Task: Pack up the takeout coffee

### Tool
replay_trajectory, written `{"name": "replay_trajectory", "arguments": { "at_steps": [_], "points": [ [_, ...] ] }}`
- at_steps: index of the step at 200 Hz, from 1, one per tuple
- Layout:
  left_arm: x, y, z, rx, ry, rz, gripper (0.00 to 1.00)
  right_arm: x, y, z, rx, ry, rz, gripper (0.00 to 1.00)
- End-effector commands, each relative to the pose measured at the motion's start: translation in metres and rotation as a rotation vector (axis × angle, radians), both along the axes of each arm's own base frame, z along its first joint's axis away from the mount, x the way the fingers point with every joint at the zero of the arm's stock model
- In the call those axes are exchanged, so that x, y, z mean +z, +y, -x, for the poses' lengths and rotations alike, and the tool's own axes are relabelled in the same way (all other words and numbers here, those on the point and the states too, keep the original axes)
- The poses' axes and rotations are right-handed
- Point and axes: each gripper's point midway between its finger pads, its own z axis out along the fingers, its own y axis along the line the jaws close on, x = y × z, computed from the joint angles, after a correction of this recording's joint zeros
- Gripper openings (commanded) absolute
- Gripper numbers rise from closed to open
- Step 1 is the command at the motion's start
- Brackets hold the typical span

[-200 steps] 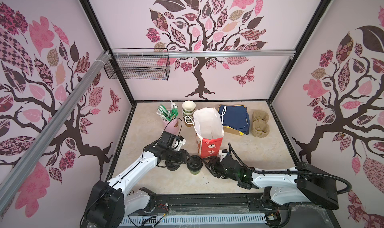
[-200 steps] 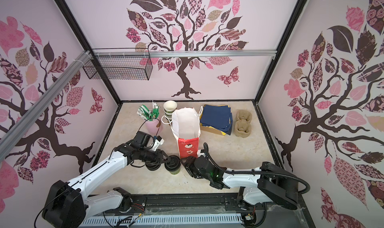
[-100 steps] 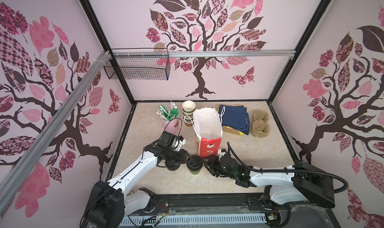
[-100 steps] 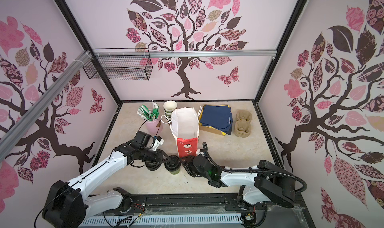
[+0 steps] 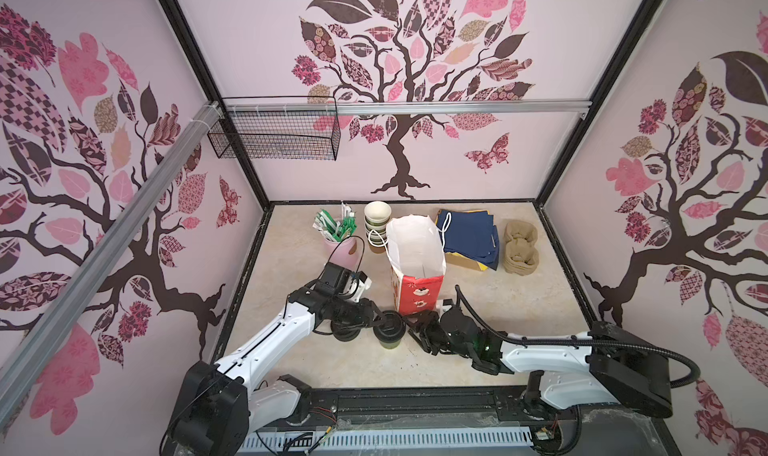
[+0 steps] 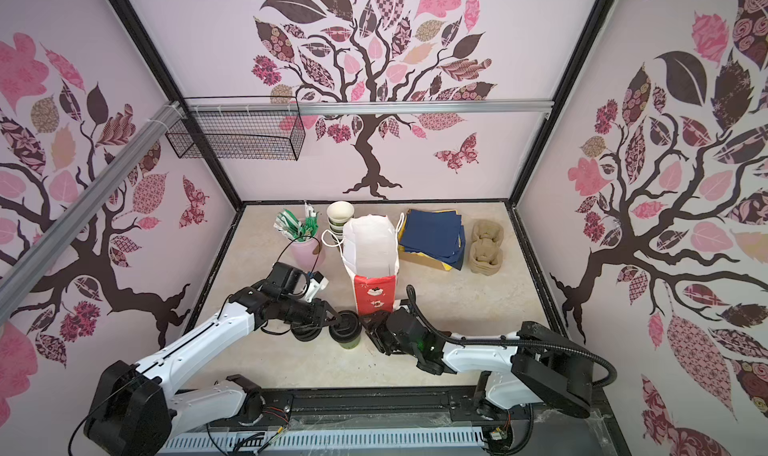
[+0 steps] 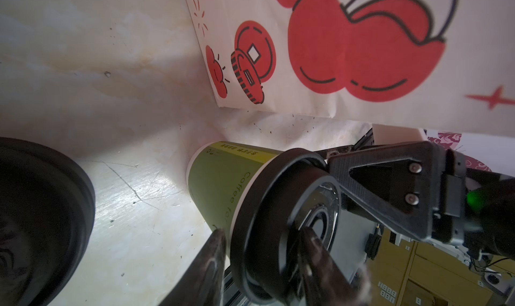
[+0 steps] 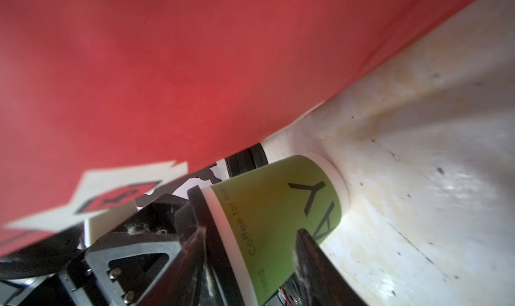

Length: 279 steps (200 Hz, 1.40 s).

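One takeout coffee (image 5: 389,338) (image 6: 348,338), a green paper cup with a black sip lid, stands upright on the table in front of the red-and-white paper bag (image 5: 417,267). My left gripper (image 5: 380,319) (image 7: 262,235) comes in from the left and is shut on the lid's rim, one finger on the lid's top and one under it against the cup wall (image 7: 220,195). My right gripper (image 5: 412,326) (image 8: 250,232) is open at the cup's right side. Its upper finger lies at the lid and its lower one in front of the green wall (image 8: 273,207).
A squat stack of bare black lids (image 5: 344,334) (image 7: 41,207) sits just left of the cup, under my left arm. At the back stand a pink cup of straws (image 5: 340,244), stacked empty cups (image 5: 377,221), navy bags (image 5: 469,235) and brown pulp carriers (image 5: 521,246).
My right gripper has crept left up to the cup and its jaws have spread wider. The left gripper and the cup have stayed where they were.
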Motion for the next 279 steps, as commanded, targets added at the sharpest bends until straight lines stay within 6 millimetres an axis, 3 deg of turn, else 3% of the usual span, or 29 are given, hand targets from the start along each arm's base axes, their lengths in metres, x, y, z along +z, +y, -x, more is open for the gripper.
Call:
{"name": "replay_trajectory", "arguments": {
  "at_steps": [1, 19, 39, 103, 193, 248, 279],
  "points": [
    [-0.026, 0.022, 0.008, 0.029, 0.053, -0.149, 0.46, -0.016, -0.018, 0.011, 0.061, -0.033, 0.164, 0.67],
    [-0.025, 0.022, 0.008, 0.028, 0.051, -0.147, 0.46, 0.018, -0.016, 0.004, 0.07, -0.154, 0.116, 0.73],
    [-0.025, 0.021, 0.009, 0.026, 0.053, -0.14, 0.46, 0.033, -0.015, 0.009, 0.106, -0.211, 0.081, 0.76],
    [-0.024, 0.02, 0.009, 0.024, 0.05, -0.136, 0.46, 0.034, 0.005, 0.038, 0.334, -0.233, 0.048, 0.79],
    [-0.026, 0.024, 0.006, 0.025, 0.048, -0.168, 0.45, 0.015, 0.019, 0.035, 0.345, -0.181, 0.041, 0.71],
    [-0.027, 0.023, 0.007, 0.021, 0.055, -0.163, 0.45, 0.04, 0.024, 0.031, 0.328, -0.255, -0.064, 0.75],
    [-0.027, 0.023, 0.007, 0.023, 0.056, -0.163, 0.45, 0.019, 0.018, 0.028, 0.299, -0.196, 0.003, 0.71]
  ]
}}
